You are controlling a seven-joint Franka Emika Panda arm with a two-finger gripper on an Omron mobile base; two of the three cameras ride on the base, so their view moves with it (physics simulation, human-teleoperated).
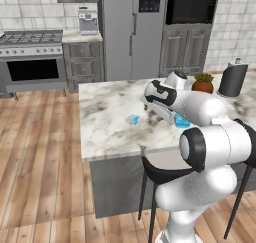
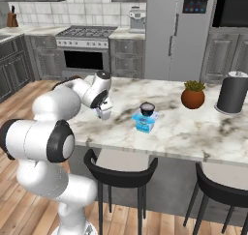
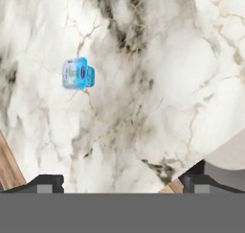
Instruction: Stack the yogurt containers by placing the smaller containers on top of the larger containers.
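My end effector hangs wide open over the counter, the pale blue cup ahead and left of it; I judge it light, thin-walled, best pinched gently across its sides.

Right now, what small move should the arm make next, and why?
Probably shift the open gripper over the pale blue cup and descend. That cup lies loose on the marble counter, off to one side of the fingers, while the navy cup already sits on the blue tub.

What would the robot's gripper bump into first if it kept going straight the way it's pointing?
Probably just the bare marble counter. The open gripper points down at it, and the pale blue cup lies off to one side.
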